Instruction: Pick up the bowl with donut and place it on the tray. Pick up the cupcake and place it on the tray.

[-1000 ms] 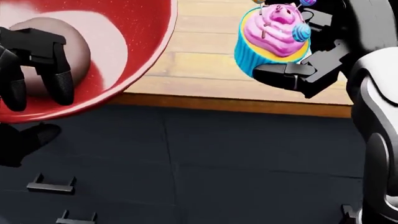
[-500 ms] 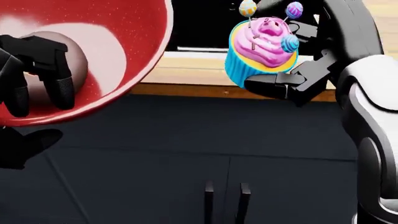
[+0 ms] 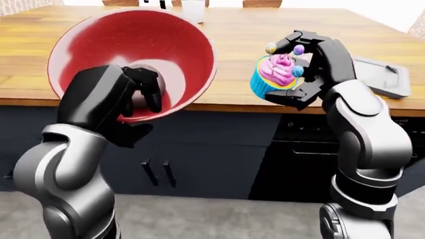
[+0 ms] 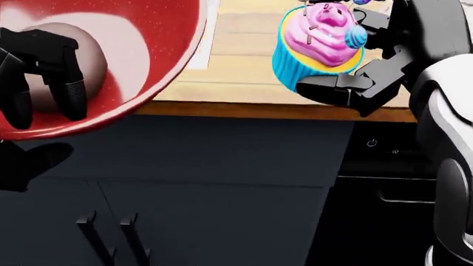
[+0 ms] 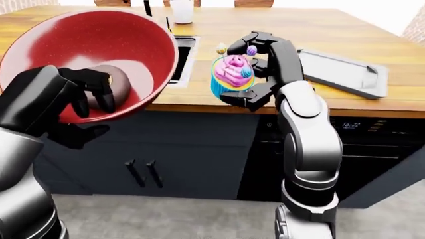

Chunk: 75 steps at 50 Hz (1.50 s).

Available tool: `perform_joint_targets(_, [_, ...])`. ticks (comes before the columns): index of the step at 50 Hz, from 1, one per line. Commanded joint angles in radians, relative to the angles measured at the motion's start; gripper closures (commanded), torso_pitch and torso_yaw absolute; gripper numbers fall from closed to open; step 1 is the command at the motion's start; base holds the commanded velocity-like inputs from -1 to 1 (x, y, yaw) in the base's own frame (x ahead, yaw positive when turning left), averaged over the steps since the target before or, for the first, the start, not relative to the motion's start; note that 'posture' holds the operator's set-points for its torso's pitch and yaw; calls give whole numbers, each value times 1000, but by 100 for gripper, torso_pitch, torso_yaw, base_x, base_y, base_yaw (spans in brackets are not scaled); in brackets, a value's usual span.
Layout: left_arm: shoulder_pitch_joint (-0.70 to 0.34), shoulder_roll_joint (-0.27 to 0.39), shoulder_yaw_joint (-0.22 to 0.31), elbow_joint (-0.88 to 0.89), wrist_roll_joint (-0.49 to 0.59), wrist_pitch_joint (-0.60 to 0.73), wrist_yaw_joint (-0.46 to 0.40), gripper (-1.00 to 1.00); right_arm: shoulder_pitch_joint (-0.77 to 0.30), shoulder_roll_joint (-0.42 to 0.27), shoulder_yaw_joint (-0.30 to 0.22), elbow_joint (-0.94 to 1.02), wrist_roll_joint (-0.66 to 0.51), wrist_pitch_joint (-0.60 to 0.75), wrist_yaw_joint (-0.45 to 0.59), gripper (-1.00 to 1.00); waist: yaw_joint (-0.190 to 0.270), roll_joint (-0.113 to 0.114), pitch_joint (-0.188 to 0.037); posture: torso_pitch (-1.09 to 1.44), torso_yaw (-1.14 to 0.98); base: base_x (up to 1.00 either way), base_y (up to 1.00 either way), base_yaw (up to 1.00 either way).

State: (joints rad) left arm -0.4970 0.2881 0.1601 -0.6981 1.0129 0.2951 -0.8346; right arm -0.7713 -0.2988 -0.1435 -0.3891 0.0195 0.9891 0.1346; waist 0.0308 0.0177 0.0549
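1. I am standing at the wooden counter [image 5: 265, 30], and its near edge is running across both eye views, with dark cabinet doors [image 3: 199, 149] below it and grey floor [image 5: 186, 214] along the bottom.
2. I am seeing open counter top between the raised hands, and the grey tray [image 5: 342, 72], which is lying at about 2 o'clock in the right-eye view, near the counter's edge and right beside my right arm.
3. My left hand [image 3: 143, 89] is holding the red bowl [image 3: 133, 55] up off the counter at about 10 o'clock. Fingers [image 4: 70, 83] are hooking over the rim into the bowl and the rest of the hand is gripping from outside, so it is clamped on the rim.
4. The bowl is tilting its mouth toward the cameras, and the pale brown donut [image 4: 81, 50] is lying inside against the wall, just behind those fingers.
5. My right hand [image 5: 255, 69] is wrapping its fingers around the cupcake [image 5: 232, 74], holding it upright above the counter edge, near the centre.
6. The cupcake is showing a blue wrapper, pink frosting and small lollipop toppers.
7. A sink recess [image 5: 183, 55] is sitting behind the bowl, and a white cup [image 5: 181, 11] at 12 o'clock.
8. The dark oven panel [image 5: 362, 127] under the tray is showing a small display that seems to read 16:22.
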Motion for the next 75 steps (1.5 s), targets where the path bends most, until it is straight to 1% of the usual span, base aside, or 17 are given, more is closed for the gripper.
perform_joint_targets(1, [-23, 2, -3, -32, -4, -16, 22, 100, -34, -16, -26, -34, -9, -38, -18, 100, -5, -4, -12, 0, 0, 0, -100, 0])
perform_joint_targets(3, [-28, 3, -2, -31, -5, -14, 20, 100, -40, -17, -25, -34, -8, -35, -19, 100, -15, -121, -45, 0, 0, 0, -100, 0])
perform_joint_targets(4, [-31, 4, -2, -32, -4, -11, 18, 100, -44, -19, -26, -38, -6, -29, -19, 100, -18, -80, -17, 0, 0, 0, -100, 0])
perform_joint_targets(11, [-53, 9, -5, -32, 0, -4, 7, 100, -57, -25, -28, -42, 1, -22, -23, 100, -24, -25, 1, 0, 0, 0, -98, 0])
perform_joint_targets(14, [-52, 12, -6, -23, -2, -13, 16, 100, -52, -24, -27, -34, 2, -37, -23, 100, -21, -9, -8, 0, 0, 0, -80, 0])
perform_joint_targets(16, [-54, 10, -6, -15, -3, -14, 21, 100, -51, -23, -26, -37, 2, -38, -23, 100, -4, 43, -27, 0, 0, 0, -78, 0])
perform_joint_targets(17, [-54, 10, -6, -17, -3, -14, 20, 100, -51, -22, -26, -37, 3, -39, -23, 100, -12, 14, -14, 0, 0, 0, -77, 0])
perform_joint_targets(20, [-54, 11, -5, -21, -4, -11, 18, 100, -61, -22, -30, -44, 11, -27, -26, 100, -12, 31, -43, 0, 0, 0, -66, 0])
perform_joint_targets(23, [-52, 10, -4, -17, -7, -13, 24, 100, -64, -24, -31, -41, 15, -28, -29, 100, -7, -49, -24, 0, 0, 0, -58, 0])
perform_joint_targets(24, [-51, 10, -4, -18, -7, -13, 24, 100, -67, -24, -30, -43, 16, -24, -30, 100, -21, -117, -43, 0, 0, 0, -59, 0])
perform_joint_targets(25, [-49, 10, -3, -17, -8, -14, 27, 100, -67, -24, -29, -42, 17, -26, -31, 100, -16, -78, -31, 0, 0, 0, -59, 0])
perform_joint_targets(28, [-44, 11, 0, -14, -13, -18, 34, 100, -70, -25, -25, -48, 18, -22, -33, 100, -30, -63, -37, 0, 0, 0, -52, 0])
perform_joint_targets(42, [-97, 45, 11, 60, -43, -13, 63, 100, -98, -29, -12, -54, -3, -10, -13, 100, -56, -56, -19, 0, 0, 0, 0, 0])
perform_joint_targets(55, [-128, 61, 8, 92, -53, -7, 70, 100, -121, -39, -18, -55, -10, 3, -1, 100, -57, 8, -11, 0, 0, 0, 0, 0])
perform_joint_targets(62, [-157, 74, 12, 112, -67, 4, 70, 100, -126, -38, -12, -53, -16, 5, 4, 100, -4, -53, -21, 0, 0, 2, 0, 0])
perform_joint_targets(63, [-157, 75, 11, 111, -67, 5, 69, 100, -126, -38, -12, -55, -17, 7, 4, 100, -6, -111, -22, 0, 0, 12, 0, 0])
perform_joint_targets(75, [-157, 96, 27, 109, -86, 15, 75, 100, -130, -32, -5, -56, -28, 3, 11, 100, -30, -25, -21, 0, 0, 9, 3, 0])
